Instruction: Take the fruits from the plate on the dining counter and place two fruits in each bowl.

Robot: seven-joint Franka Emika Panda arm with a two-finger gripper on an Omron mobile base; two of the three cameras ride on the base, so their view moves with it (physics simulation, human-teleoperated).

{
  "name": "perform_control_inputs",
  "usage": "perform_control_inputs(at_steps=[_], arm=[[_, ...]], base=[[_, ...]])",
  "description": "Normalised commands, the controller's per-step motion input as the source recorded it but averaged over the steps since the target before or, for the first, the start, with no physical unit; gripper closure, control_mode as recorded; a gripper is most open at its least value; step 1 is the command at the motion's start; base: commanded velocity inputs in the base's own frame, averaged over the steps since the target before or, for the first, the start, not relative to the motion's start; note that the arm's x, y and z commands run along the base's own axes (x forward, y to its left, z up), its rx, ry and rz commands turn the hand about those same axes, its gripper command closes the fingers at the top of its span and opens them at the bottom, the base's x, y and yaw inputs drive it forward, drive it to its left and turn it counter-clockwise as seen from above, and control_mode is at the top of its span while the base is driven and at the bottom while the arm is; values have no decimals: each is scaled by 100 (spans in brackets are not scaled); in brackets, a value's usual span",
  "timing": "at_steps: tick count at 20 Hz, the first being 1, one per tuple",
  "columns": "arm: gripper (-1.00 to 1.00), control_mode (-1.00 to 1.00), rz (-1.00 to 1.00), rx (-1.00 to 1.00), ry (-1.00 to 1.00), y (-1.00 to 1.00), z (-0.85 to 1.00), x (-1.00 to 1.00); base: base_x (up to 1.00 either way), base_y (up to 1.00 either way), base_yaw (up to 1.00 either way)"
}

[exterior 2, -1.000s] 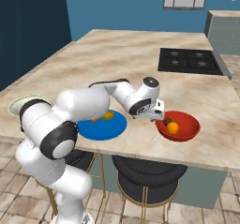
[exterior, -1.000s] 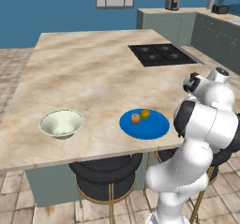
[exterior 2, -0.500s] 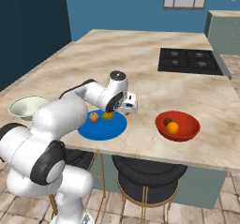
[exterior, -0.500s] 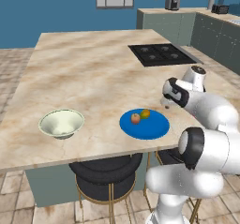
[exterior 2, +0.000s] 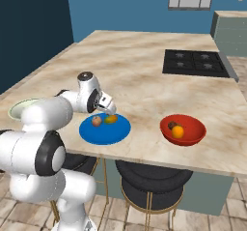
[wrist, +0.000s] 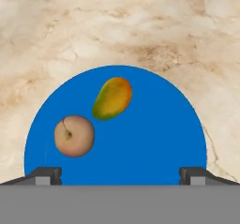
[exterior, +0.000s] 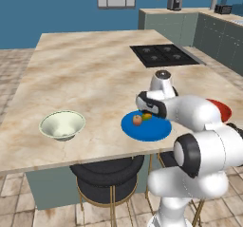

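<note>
The claw [wrist: 120, 174] hangs released over the blue plate [wrist: 154, 138], its two tips spread wide and grasping nothing. On the plate lie a pinkish apple [wrist: 74, 135] and, just beside it, a green-yellow mango [wrist: 112, 98], close but apart. The plate sits near the front edge of the marble desk [exterior: 85, 74]. To its right, the red bowl [exterior 2: 183, 130] holds an orange [exterior 2: 178, 132] and a brown fruit [exterior 2: 171, 125]. To the left stands the pale bowl [exterior: 62, 125].

Blue plate's [wrist: 140, 138] near rim behind the bottom band.
</note>
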Motion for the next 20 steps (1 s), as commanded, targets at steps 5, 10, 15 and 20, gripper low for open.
perform_control_inputs(at_steps=[5,10,15,20], arm=[[-100,-100,-35,6,13,10,-18,51],[-100,-100,-3,12,12,-46,-7,15],[-100,-100,-2,15,3,-35,0,4],[-100,-100,3,12,0,2,-8,8]], base=[[0,0,0],[0,0,0],[0,0,0],[0,0,0]])
